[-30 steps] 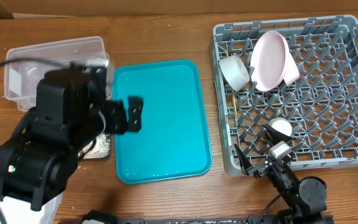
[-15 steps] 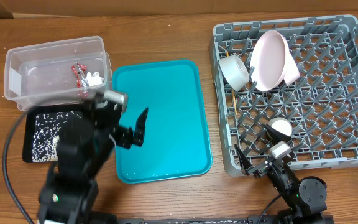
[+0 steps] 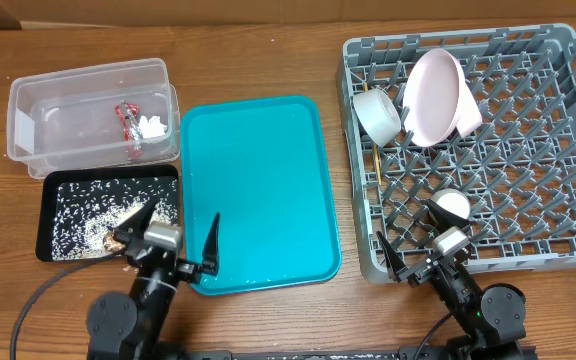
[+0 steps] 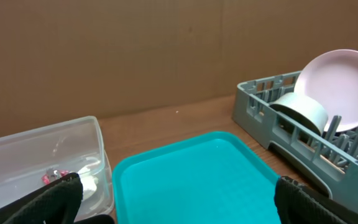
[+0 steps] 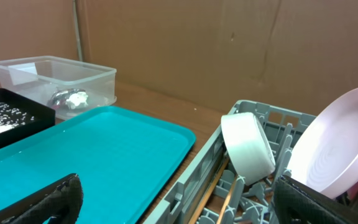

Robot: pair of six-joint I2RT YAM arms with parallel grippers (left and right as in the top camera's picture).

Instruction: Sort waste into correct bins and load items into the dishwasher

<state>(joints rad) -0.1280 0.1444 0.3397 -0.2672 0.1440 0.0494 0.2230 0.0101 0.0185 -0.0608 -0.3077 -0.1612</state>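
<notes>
Standing spread wide with nothing between its black fingers, the left gripper [image 3: 178, 225] hovers high above the near edge of the wooden table [image 3: 268, 50]. One finger is over the near right corner of the shallow black rectangular tray [image 3: 108, 174], the other over the near left corner of the flat teal plastic serving tray [image 3: 258, 190].

- White rice-like food scraps with brown bits [image 3: 78, 215]: scattered across the floor of the black tray, heaped thickest near the gripper.
- Clear rectangular plastic tub [image 3: 88, 75]: just behind the black tray, to the left of the teal tray.
- Narrow red snack wrapper [image 3: 126, 115]: inside the tub, at its right end.
- Small crumpled white tissue [image 3: 151, 127]: inside the tub, touching the wrapper.

The right gripper [image 5: 179, 196] is likewise spread wide and holds nothing. It sits at the near left corner of the large square grey plastic dish rack [image 3: 468, 37], which lies to the right of the teal tray.

- Small white cup [image 3: 452, 205]: among the pegs near the rack's front, just beyond the right gripper.
- Round white plate with pinkish tint [image 3: 436, 95]: on edge in the rack's far left part, leaning.
- White bowl [image 3: 376, 113]: on its side, just left of the plate.
- Thin wooden chopsticks [image 3: 375, 160]: lying along the rack's left side, below the bowl.
</notes>
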